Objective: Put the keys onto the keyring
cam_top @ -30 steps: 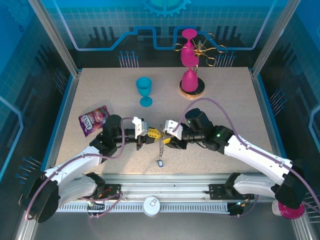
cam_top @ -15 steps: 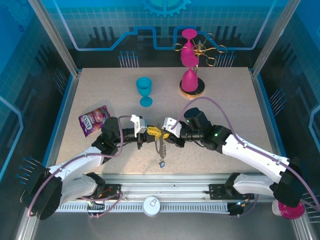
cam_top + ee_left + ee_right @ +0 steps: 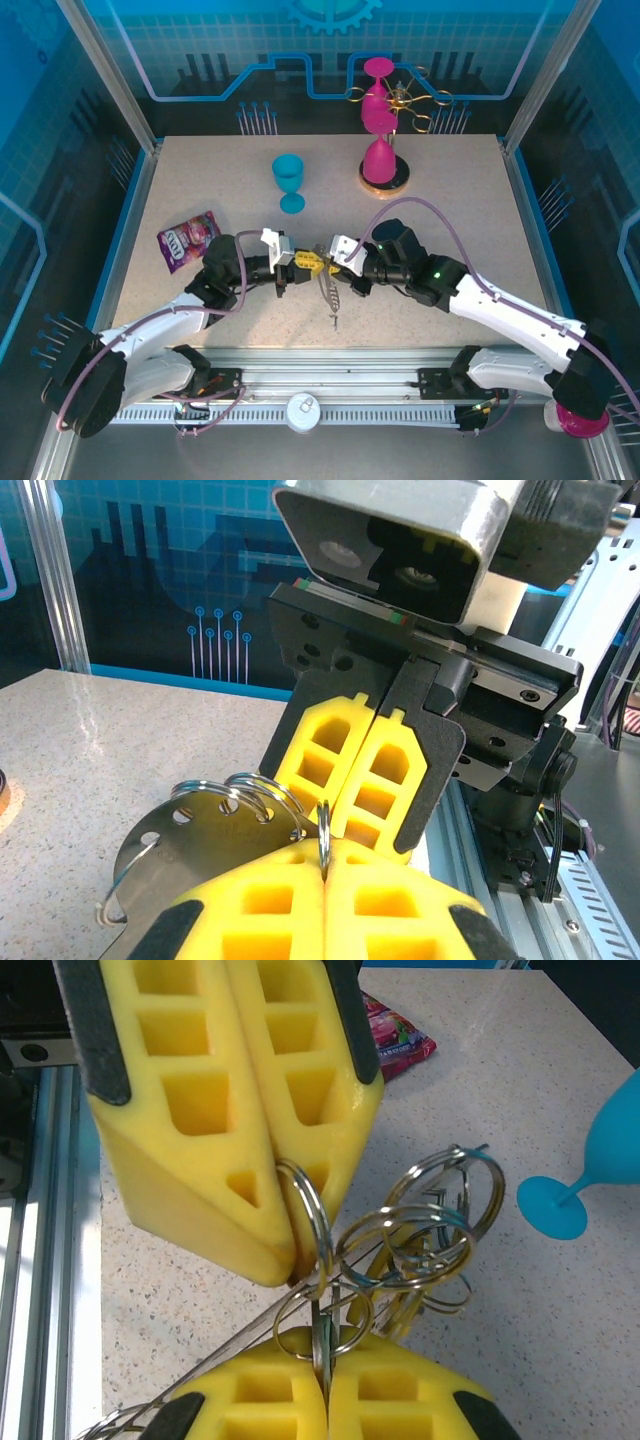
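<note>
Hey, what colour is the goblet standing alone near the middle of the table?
Turquoise blue all over; the goblet shows best in the top external view.

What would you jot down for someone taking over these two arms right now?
Left gripper: shut on a loop of the keyring.
Right gripper: shut on another loop of it, facing the left one.
Keyring: held between both above the table, its flat metal plate hanging down.
Done: ring picked up, gripped from both sides.
Left: threading the keys; I cannot tell them apart in the tangle of rings.
</note>
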Robot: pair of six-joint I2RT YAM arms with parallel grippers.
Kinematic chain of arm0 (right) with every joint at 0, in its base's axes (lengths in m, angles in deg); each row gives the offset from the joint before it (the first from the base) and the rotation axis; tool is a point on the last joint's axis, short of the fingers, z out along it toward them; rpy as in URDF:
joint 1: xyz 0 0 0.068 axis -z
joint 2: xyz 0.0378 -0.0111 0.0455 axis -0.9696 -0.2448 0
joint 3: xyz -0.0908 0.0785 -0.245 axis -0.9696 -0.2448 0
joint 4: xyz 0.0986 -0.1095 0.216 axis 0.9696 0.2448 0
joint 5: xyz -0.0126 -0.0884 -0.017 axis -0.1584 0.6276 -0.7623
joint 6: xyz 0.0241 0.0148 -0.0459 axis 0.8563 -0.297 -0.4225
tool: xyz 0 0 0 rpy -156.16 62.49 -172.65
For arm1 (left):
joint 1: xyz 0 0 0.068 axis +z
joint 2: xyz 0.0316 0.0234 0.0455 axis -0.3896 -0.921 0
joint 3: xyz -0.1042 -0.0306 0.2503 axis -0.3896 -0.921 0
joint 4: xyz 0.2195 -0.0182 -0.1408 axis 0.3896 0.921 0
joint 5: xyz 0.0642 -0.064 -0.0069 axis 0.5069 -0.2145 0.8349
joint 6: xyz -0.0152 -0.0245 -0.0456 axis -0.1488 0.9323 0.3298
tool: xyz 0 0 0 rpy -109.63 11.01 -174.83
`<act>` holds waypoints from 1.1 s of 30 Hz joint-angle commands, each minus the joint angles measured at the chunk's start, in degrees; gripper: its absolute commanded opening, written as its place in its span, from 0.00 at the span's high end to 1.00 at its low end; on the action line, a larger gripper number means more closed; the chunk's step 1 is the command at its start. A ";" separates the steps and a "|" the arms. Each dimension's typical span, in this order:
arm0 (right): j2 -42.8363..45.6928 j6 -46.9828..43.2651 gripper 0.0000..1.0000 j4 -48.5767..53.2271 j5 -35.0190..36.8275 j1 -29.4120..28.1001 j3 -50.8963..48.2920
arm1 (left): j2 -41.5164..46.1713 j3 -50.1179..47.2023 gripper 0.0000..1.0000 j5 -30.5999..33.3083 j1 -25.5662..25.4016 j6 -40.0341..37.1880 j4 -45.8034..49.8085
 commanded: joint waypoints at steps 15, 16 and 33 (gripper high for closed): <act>2.88 -2.01 0.93 7.24 1.23 -0.64 2.21 | 3.09 1.52 1.00 1.52 -0.10 -8.24 6.61; 2.77 -1.87 0.93 6.87 0.86 -0.64 2.05 | 3.04 1.53 1.00 1.44 -0.09 -8.15 6.40; -5.07 -4.76 1.00 21.79 2.29 -3.57 12.67 | 2.78 2.32 1.00 1.29 -0.08 -11.48 9.81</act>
